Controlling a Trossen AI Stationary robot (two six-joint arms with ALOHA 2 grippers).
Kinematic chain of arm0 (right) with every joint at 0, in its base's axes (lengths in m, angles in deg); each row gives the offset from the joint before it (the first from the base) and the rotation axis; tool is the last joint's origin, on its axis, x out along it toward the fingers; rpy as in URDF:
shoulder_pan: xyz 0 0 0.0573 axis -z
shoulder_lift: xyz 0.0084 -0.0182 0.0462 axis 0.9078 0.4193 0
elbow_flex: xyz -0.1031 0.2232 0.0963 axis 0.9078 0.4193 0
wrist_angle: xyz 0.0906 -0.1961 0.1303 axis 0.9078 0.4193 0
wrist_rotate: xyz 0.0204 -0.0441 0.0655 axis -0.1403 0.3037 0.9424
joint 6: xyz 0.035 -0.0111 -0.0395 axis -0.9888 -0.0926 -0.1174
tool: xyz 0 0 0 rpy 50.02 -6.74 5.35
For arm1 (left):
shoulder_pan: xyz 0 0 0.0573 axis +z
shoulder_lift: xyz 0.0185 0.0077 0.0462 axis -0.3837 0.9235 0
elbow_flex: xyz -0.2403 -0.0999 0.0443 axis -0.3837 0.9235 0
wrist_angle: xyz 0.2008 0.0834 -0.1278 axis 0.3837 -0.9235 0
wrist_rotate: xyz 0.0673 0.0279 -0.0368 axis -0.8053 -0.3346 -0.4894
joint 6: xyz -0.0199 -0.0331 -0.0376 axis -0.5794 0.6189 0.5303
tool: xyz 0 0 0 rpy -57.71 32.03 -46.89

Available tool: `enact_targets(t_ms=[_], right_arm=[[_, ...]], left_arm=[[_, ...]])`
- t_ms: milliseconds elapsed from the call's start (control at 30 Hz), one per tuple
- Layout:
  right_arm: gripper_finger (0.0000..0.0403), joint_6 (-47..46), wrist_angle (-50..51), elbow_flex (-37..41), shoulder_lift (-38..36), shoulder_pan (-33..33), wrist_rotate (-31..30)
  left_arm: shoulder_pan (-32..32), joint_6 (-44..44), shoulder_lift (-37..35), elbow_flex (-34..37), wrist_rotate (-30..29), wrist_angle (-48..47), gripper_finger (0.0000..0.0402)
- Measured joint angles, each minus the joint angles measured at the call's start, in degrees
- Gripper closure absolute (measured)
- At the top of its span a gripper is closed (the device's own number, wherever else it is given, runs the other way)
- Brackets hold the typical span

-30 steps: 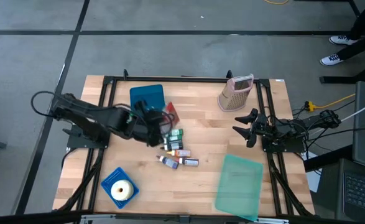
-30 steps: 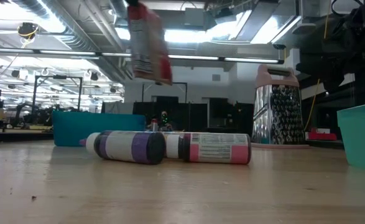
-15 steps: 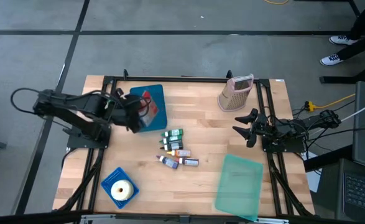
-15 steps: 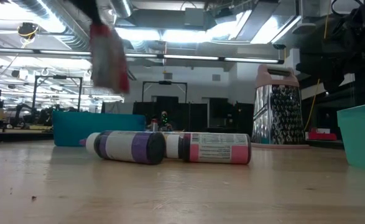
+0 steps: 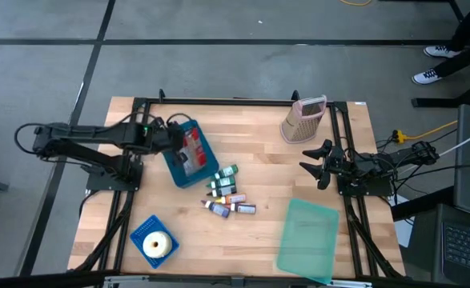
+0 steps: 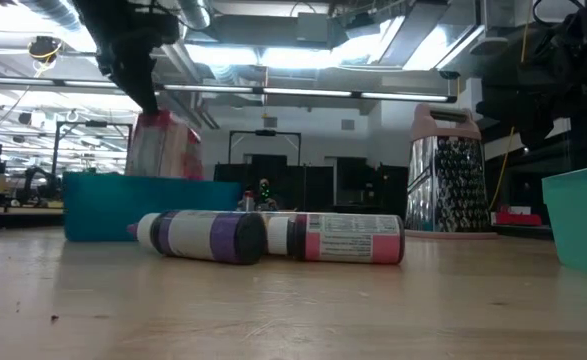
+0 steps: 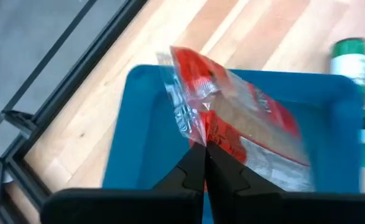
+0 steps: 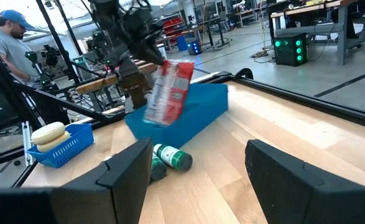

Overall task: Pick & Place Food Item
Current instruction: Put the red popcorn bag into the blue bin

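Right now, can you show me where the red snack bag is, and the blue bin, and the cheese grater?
red snack bag (image 7: 232, 124), left wrist view, on the middle of the wrapper.
blue bin (image 5: 176, 174), high view, on its bare front rim.
cheese grater (image 6: 449, 180), low view, on its metal face.

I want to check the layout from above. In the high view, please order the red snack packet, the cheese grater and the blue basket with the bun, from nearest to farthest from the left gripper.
1. Red snack packet, held at the left gripper, over the teal bin.
2. Blue basket with the bun, front-left corner.
3. Cheese grater, far right.
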Motion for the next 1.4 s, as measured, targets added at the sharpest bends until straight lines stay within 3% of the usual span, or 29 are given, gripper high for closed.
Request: enact_targets(t_ms=[333,700,900,1233,1400], right_arm=[[0.0149,0.02,0.0,0.0,0.0,0.0,0.0],[0.0149,0.2,0.0,0.0,0.0,0.0,0.02],[0.0149,0.17,0.02,0.0,0.0,0.02,0.22],[0.0149,0.15,0.07,0.0,0.0,0.02,0.2],[0.0149,0.09,0.07,0.0,0.0,0.02,0.17]], left_arm=[[8.19,-5.43,0.14,0.02,5.85,3.09,0.04],[6.03,-6.4,0.29,0.03,11.41,9.52,0.04],[6.14,-4.91,1.07,0.93,11.57,8.02,0.04],[9.7,-3.41,0.96,12.47,12.42,7.97,0.04],[10.31,-5.15,0.92,13.22,7.88,8.92,0.0398]])
